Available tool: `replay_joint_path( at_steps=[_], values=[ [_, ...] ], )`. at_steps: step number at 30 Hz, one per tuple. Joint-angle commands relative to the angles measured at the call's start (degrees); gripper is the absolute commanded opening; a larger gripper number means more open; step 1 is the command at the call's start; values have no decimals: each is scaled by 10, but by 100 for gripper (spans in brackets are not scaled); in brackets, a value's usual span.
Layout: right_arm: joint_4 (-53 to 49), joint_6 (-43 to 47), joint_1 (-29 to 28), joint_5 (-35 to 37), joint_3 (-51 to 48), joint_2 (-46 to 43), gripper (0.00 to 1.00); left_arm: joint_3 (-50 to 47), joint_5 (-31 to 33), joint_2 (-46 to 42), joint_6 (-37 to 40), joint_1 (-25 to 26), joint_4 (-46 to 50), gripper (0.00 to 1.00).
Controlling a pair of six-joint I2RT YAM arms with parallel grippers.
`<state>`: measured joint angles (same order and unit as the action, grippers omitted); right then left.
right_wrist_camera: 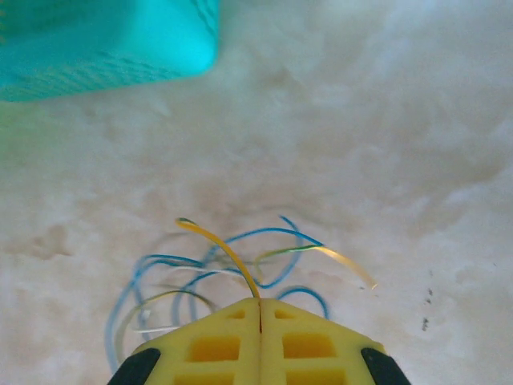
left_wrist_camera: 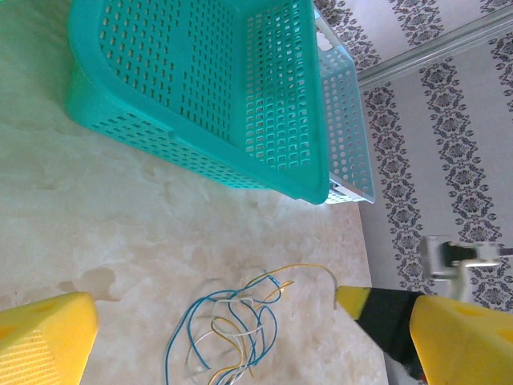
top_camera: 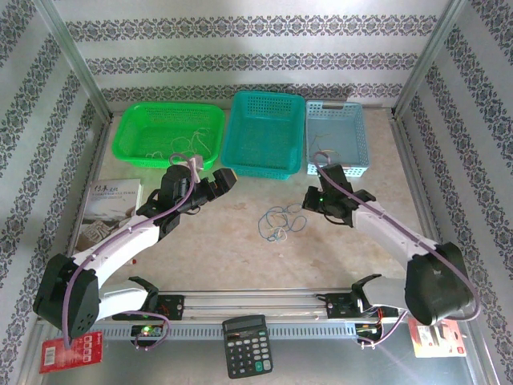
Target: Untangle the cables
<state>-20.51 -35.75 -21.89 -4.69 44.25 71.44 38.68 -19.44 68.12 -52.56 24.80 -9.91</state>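
Right wrist: right jaws closed on yellow cable [right_wrist_camera: 225, 250], tangle [right_wrist_camera: 210, 273] just beyond.

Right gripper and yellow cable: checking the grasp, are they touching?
Touching. The right wrist view shows the yellow cable running into the seam of the shut right gripper.

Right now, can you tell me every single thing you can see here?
cables: one small tangle, blue, yellow and whitish, middle of the table
baskets: three, green, teal, light blue, in a row at the back
book: one, whitish, left side
calculator: one, black, near edge
cards: two, red, near corners
arms: two, white and black, left and right
left fingers: yellow, open, near the tangle
right fingers: yellow, shut on a yellow cable
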Motion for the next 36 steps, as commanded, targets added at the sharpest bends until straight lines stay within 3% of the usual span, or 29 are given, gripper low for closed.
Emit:
replay_joint_path(
  at_steps=[1, 17, 36],
  values=[
    [-16, 15, -5, -31, 28, -27, 0, 8, -15, 5, 18, 9, -22, 100],
    [9, -9, -45, -142, 105, -84, 0, 19, -83, 77, 115, 51, -104, 100],
    [22, -32, -100, -139, 119, -82, 0, 57, -90, 159, 187, 112, -209, 83]
  ],
)
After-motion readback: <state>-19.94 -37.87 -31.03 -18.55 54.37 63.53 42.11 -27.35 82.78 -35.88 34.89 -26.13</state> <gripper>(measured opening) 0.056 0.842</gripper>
